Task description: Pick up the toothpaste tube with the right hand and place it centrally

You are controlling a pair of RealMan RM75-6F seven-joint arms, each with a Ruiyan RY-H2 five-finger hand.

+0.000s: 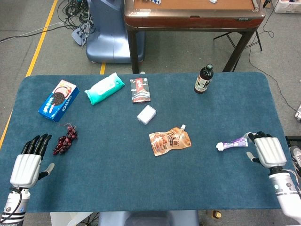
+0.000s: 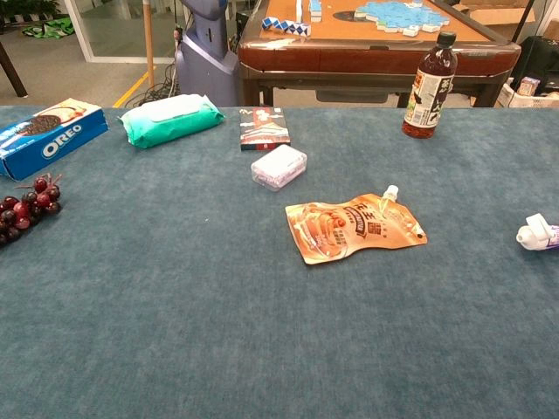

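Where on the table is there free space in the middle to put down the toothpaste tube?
Bare cloth lies between the grapes and the orange pouch, and along the near edge in front of the pouch. The far side is crowded: cookie box, wipes, dark packet, white case.

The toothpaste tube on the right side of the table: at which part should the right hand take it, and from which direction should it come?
Probably around the flat tail half of the toothpaste tube, coming down from above and from the table's right edge. It lies flat, its white cap pointing toward the centre and its tail beside the right hand, whose fingers look curled beside that tail.
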